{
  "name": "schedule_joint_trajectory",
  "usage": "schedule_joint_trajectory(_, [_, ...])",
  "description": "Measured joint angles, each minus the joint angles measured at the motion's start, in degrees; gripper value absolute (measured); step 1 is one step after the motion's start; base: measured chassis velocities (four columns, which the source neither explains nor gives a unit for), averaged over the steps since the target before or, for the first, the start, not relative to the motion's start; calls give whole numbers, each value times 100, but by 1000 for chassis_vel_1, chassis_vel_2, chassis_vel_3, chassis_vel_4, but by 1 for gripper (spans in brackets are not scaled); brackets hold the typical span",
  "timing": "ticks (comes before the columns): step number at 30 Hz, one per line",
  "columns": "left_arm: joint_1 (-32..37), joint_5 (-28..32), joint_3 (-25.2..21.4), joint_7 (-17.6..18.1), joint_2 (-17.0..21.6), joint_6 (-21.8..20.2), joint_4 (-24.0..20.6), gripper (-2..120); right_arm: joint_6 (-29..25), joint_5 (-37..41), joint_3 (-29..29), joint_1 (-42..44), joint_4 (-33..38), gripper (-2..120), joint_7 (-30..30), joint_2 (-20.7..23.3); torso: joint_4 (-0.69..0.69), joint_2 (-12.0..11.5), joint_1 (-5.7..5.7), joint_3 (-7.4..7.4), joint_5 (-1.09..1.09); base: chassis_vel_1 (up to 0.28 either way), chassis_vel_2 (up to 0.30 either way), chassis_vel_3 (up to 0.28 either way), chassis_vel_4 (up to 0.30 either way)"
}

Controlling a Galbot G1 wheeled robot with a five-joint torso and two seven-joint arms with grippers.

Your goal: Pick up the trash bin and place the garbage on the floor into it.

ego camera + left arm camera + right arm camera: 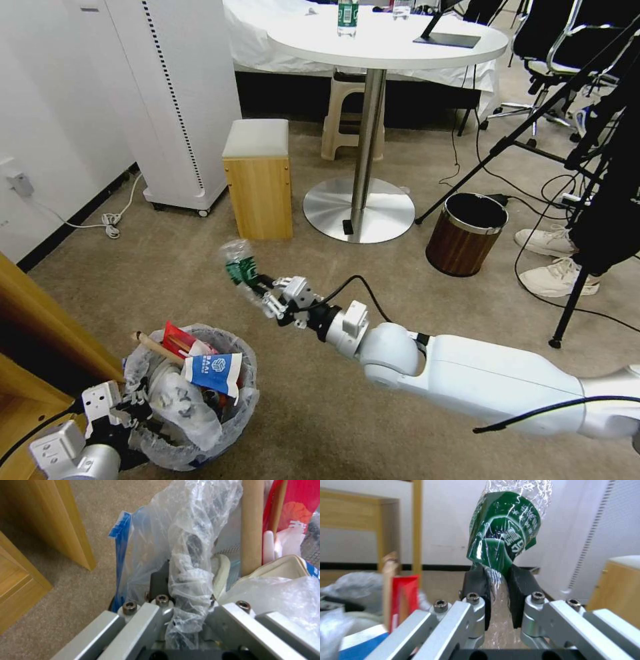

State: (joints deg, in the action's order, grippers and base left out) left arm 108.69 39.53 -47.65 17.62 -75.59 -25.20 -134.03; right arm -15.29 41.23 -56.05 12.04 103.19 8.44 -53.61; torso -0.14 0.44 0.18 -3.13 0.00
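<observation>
The trash bin (233, 410), dark and lined with a translucent bag, stands on the beige floor (320, 427) at the lower left. It holds a wooden stick (157, 347), a red wrapper (179, 340) and a crushed white-blue paper cup (217, 373). My left gripper (137, 408) is shut on the bin's bag-covered rim (190, 562), and the left wrist view shows my left gripper (186, 590) close up. My right gripper (267, 298) hangs above the floor up and to the right of the bin, shut on a crushed clear bottle (239, 265) with a green label (505, 535).
A brown wood-grain bin (467, 233) stands to the right, with white sneakers (557, 263) and tripod legs (507, 143) beyond it. A round table's metal base (360, 210), a wooden stool (259, 179) and a white appliance (177, 100) lie ahead. Wooden furniture (40, 320) flanks the left.
</observation>
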Motion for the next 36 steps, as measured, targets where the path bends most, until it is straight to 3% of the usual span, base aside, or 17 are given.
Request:
schedule_joint_trajectory(15, [66, 6, -37, 5, -78, -17, -228, 0, -290, -141, -852, -295, -513, 10, -394, -705, 0, 0, 0, 0, -1, 0, 0, 0, 0])
schedule_joint_trajectory(36, [213, -31, -104, 22, -225, -46, -520, 0, 3, -288, -1251, -14, -1124, 10, -37, -1520, 0, 0, 0, 0, 0, 0, 0, 0, 0])
